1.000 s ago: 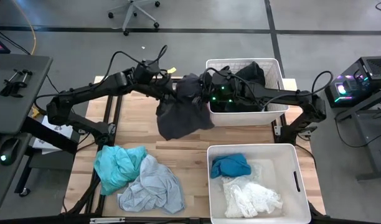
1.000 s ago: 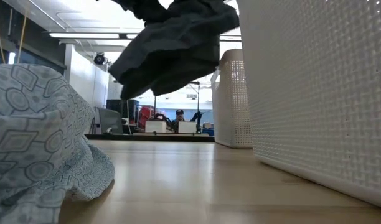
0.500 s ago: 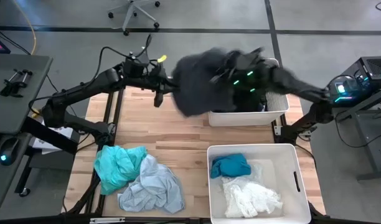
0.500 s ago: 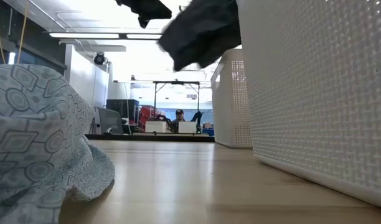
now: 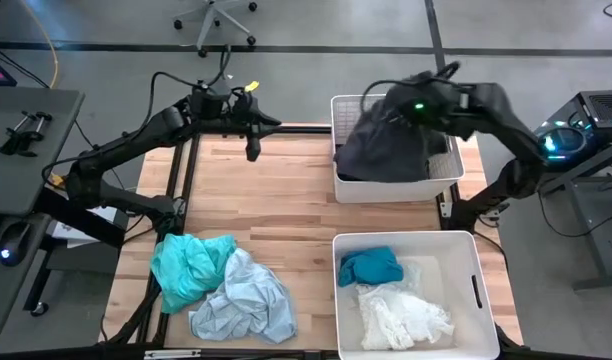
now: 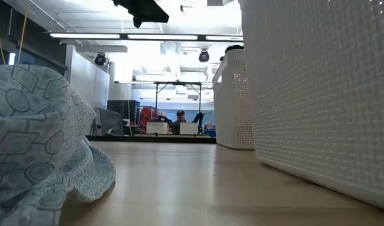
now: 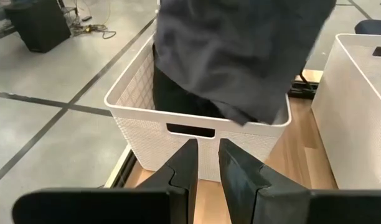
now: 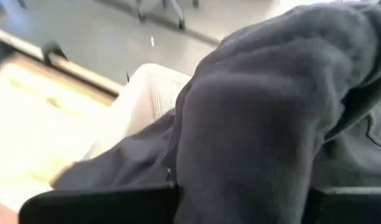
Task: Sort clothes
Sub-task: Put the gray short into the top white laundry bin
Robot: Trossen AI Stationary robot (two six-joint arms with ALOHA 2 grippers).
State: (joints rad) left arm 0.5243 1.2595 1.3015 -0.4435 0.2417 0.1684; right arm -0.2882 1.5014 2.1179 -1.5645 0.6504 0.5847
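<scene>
A charcoal grey garment [image 5: 386, 150] hangs from my right gripper [image 5: 418, 106] over the far white slatted bin [image 5: 444, 178], its lower part draped into the bin and over its left rim. It fills most of the right wrist view [image 8: 253, 124] and hides part of the fingers. My left gripper [image 7: 207, 163] is slightly open and empty above the table's far left part [image 5: 251, 140], pointing at that bin [image 7: 147, 118]. A teal garment [image 5: 186, 265] and a pale blue one [image 5: 246, 305] lie on the table's near left. My right gripper is shut on the charcoal grey garment from above, near its upper bunched part [image 5: 401, 112]. The cloth itself covers part of the fingers, so which part they have cannot be told. The garment hangs slack below, its lower part in the far bin.
The near white bin [image 5: 476, 290] holds a blue garment [image 5: 371, 265] and a white one [image 5: 401, 315]. Bare wooden table [image 5: 276, 205] lies between the bins and the pile. In the low view the pale patterned cloth [image 6: 35, 144] is close at the left and the bin walls [image 6: 317, 94] at the right.
My right gripper has swung the charcoal garment up and toward the table's right, from over the table's far middle to over the far bin. The garment has come away from my left gripper, which has risen a little.
</scene>
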